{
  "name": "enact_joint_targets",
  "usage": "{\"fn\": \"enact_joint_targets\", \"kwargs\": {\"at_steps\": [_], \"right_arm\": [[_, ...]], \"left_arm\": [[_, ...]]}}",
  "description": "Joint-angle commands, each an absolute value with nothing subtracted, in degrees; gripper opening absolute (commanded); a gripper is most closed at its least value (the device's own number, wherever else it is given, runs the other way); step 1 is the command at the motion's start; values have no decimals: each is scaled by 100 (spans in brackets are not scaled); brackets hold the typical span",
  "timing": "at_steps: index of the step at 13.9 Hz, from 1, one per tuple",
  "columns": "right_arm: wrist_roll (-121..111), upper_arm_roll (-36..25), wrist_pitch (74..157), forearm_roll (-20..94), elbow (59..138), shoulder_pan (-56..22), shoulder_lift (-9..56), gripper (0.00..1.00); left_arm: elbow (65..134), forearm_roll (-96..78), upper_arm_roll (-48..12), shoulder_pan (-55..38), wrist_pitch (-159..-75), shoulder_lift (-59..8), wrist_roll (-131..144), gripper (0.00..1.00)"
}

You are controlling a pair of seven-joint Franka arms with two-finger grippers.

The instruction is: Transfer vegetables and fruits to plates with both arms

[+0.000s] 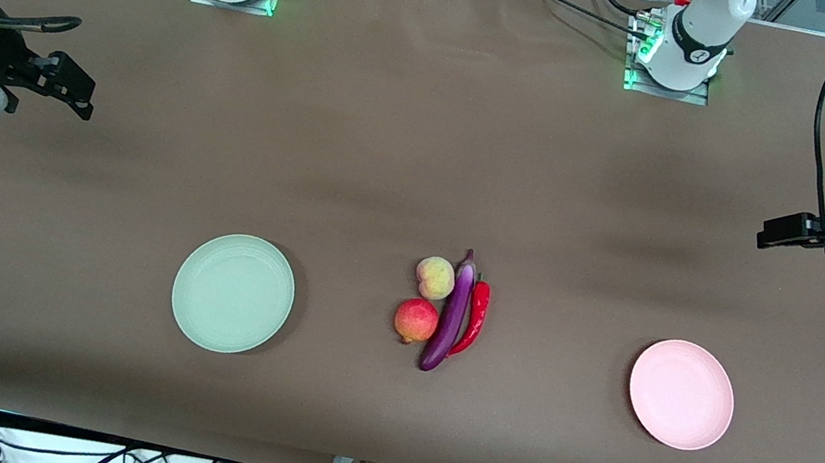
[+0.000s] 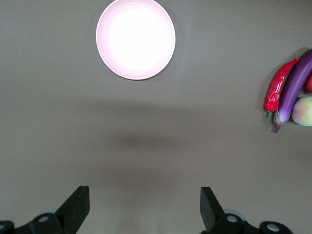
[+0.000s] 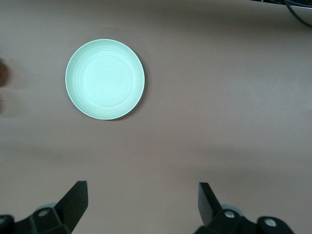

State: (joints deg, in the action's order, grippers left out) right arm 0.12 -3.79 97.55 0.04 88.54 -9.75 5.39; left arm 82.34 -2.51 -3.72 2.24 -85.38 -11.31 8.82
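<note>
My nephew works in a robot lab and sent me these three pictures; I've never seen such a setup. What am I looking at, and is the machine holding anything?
These are two white robot arms bolted along one edge of a brown table. The big picture comes from a high camera facing them. The other two come from cameras on each arm's wrist, looking down past its own black fingers.

The left gripper hangs open over bare table at its end, and the right gripper hangs open at the other end. Neither holds anything.

In the middle lies a cluster: a purple eggplant, a red chili pepper beside it, a peach and a round red fruit. A green plate sits toward the right arm's end, a pink plate toward the left arm's. Both plates are empty.
</note>
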Motion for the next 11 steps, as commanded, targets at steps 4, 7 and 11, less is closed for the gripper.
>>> {"fn": "enact_joint_targets", "kwargs": {"at_steps": [4,7,11], "right_arm": [[35,-448,9738,79,8622,-862,571,100],[44,-562,9729,88,8569,-870,545,100],[53,-562,9721,88,8552,-870,571,100]], "left_arm": [[8051,-167,-387,220,-8385,-1222,800,100],[7964,-167,-378,237,-8463,-1274,774,100],[7532,-167,-369,246,-8394,-1503,782,100]]}}
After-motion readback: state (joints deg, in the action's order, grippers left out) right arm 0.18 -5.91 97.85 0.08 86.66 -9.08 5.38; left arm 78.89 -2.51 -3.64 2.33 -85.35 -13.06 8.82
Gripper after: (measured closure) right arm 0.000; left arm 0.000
